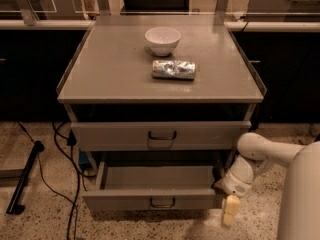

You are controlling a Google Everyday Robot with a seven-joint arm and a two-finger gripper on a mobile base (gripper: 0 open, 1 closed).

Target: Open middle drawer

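Speckled floor (45,219); grey metal middle drawer (125,200) stands well out, pull seemingly done. Gripper (230,211) beside its right corner, open or closed: cannot tell. Next: back away.

The single camera looks steeply down from above and in front of the grey drawer cabinet (115,69). It faces the drawer fronts at middling range and takes in everything from cabinet top to speckled floor (45,219). The gripper (230,217) hangs at lower right, just beside the cabinet.
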